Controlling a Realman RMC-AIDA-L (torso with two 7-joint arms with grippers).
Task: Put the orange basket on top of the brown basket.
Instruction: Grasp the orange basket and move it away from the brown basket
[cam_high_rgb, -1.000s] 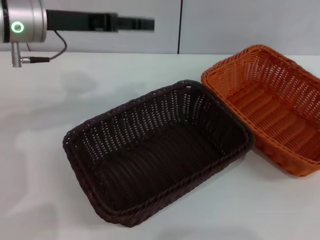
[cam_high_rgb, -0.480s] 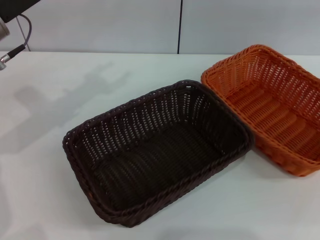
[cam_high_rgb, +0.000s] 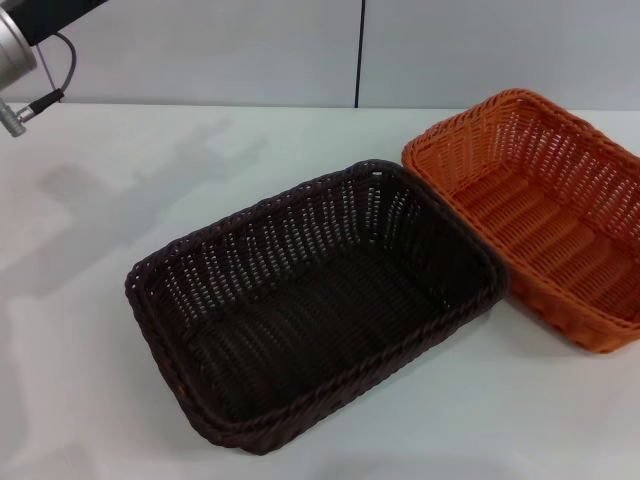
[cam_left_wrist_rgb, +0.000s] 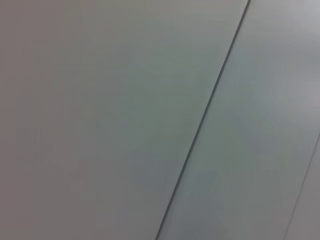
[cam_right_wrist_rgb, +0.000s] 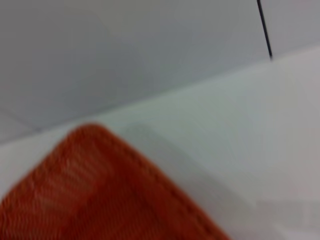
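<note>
Orange basket (cam_high_rgb: 540, 215) beside brown basket (cam_high_rgb: 315, 300); untouched

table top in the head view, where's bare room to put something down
Bare table lies left of and behind the brown basket, plus a strip in front of both baskets. It is crowded on the right, where the orange basket sits against the brown one.

orange basket (cam_high_rgb: 545, 215) cut off at right edge, blurred in right wrist view

Before me, the plain white surface (cam_high_rgb: 90, 330) carries a dark brown rectangular woven basket (cam_high_rgb: 310, 310) touching a bright orange rectangular woven basket (cam_high_rgb: 545, 215).
</note>
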